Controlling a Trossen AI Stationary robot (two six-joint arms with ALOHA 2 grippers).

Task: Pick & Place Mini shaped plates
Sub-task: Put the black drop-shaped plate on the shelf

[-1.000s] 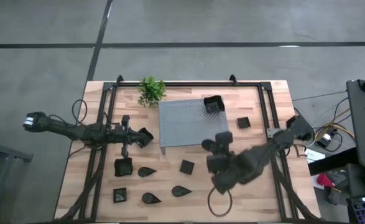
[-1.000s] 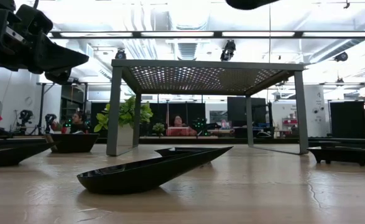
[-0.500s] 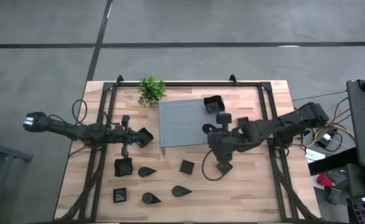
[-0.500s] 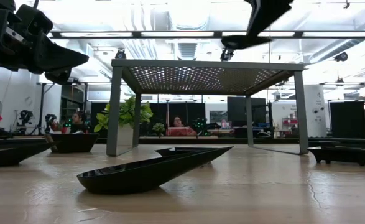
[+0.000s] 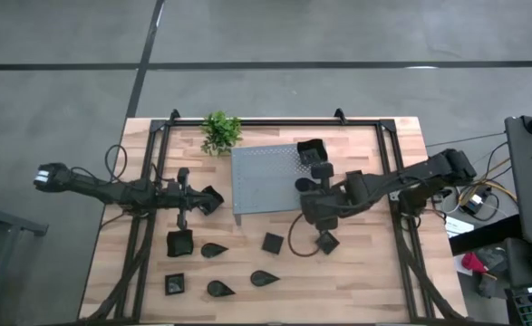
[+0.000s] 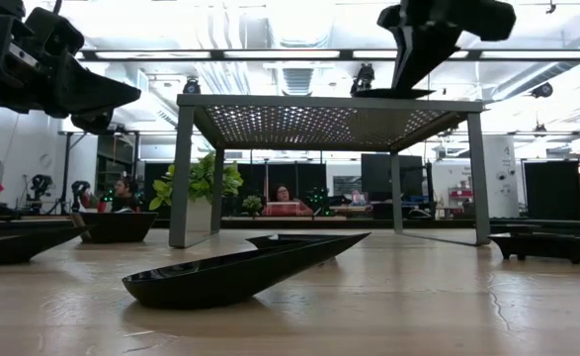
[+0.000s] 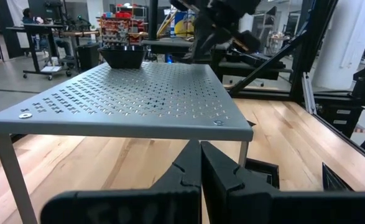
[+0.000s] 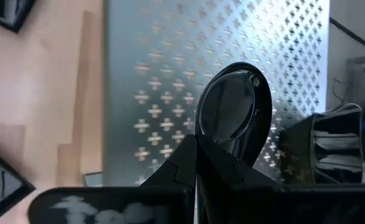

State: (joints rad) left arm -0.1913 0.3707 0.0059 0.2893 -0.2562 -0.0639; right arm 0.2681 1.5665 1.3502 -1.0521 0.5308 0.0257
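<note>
Now my right gripper (image 8: 198, 146), pinched shut on a teardrop plate (image 8: 232, 112), has swung from the near table over the perforated stand (image 5: 266, 179), ready for placing; the left gripper (image 7: 200, 163) waits closed.

Glossy black teardrop-shaped mini plate (image 8: 232, 106) held above grey perforated stand (image 5: 261, 177), square black dish (image 5: 309, 152) on stand's corner, other black dishes (image 5: 216, 250) on wooden worktop (image 5: 365, 272)

The floor (image 5: 275, 32) is grey concrete with dark seams. Long ceiling lights (image 6: 290, 54) shine bright. At nine o'clock, a person (image 6: 124, 190) sits at a desk.
</note>
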